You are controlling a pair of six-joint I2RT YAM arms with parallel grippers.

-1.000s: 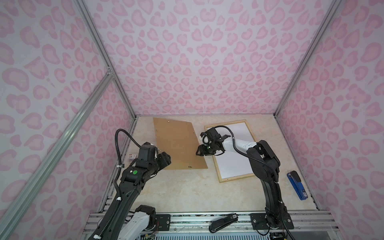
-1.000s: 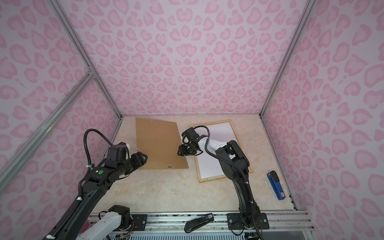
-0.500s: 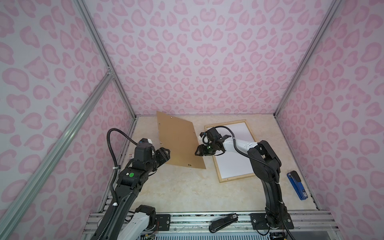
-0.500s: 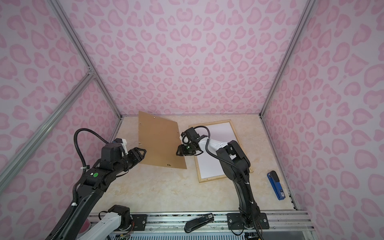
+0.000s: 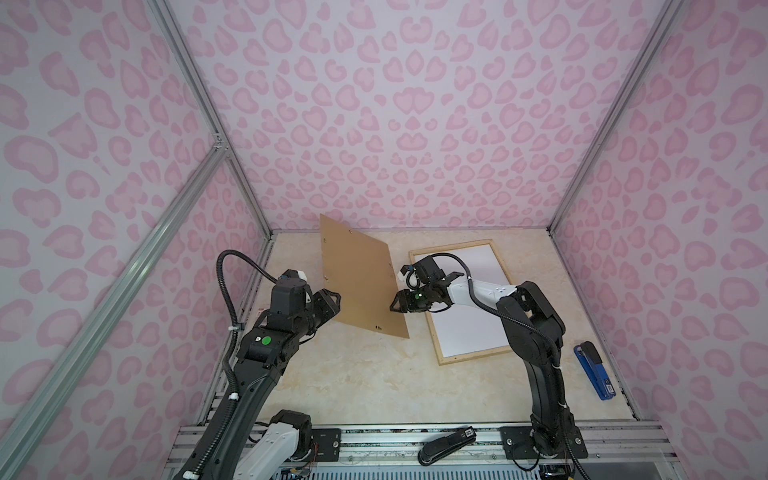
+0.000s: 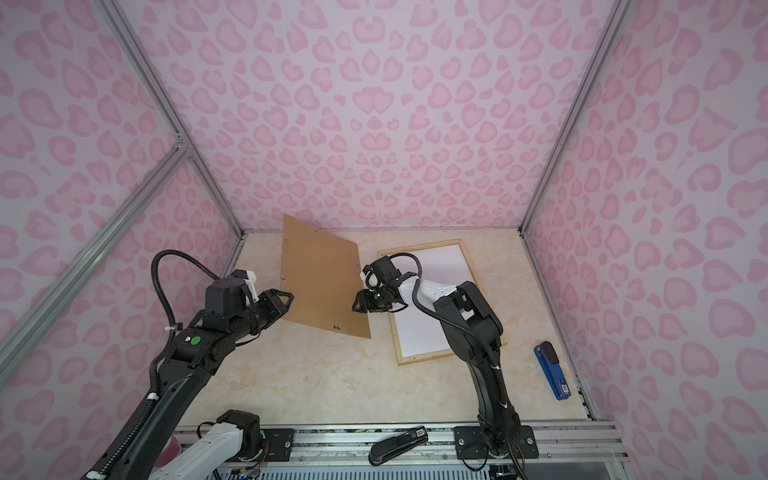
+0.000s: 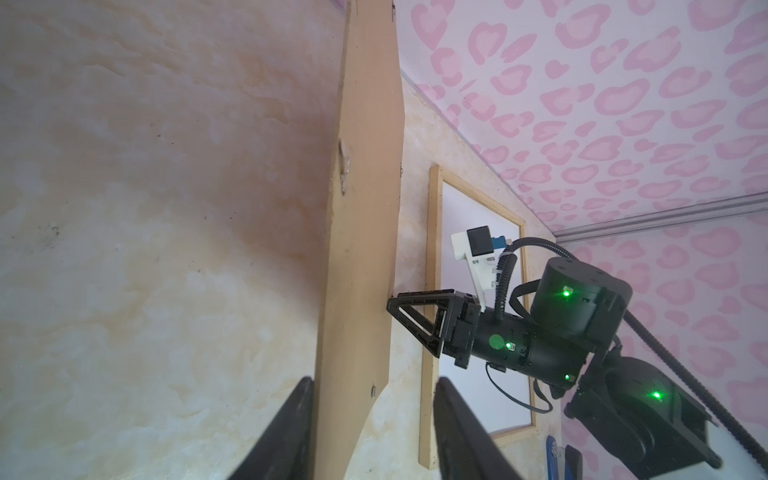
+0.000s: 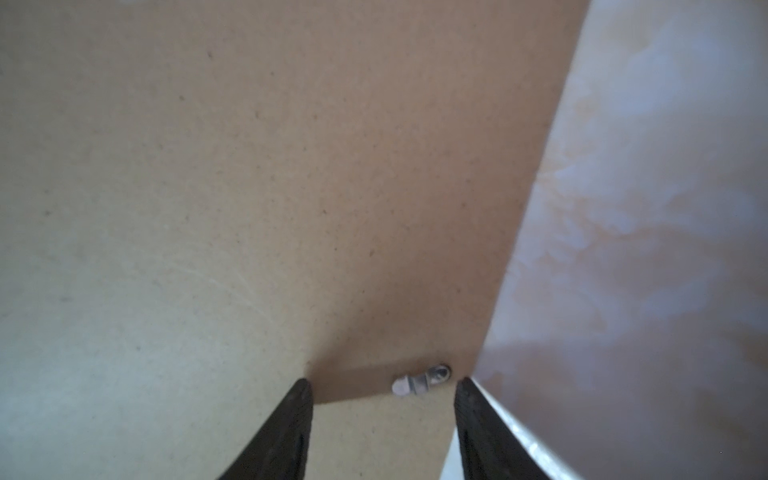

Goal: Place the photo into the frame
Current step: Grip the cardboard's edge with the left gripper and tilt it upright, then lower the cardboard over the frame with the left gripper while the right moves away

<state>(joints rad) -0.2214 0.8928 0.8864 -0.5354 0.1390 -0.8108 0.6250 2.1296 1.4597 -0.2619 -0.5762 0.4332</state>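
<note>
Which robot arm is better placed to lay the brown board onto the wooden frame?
Right, probably. The right gripper touches the flat brown backing board at its edge nearest the pale wooden frame, and that arm stands beside it. The left gripper straddles the far edge.

left arm [image 5: 257,374]: matte black, round green sticker [image 5: 265,340] on it
right arm [image 5: 536,328]: black too, white shell [image 5: 482,291] right behind the right end effector [image 5: 392,307]
cables [image 5: 221,282]: ribbed black hoses
LEDs [image 7: 566,293]: tiny, green
</note>
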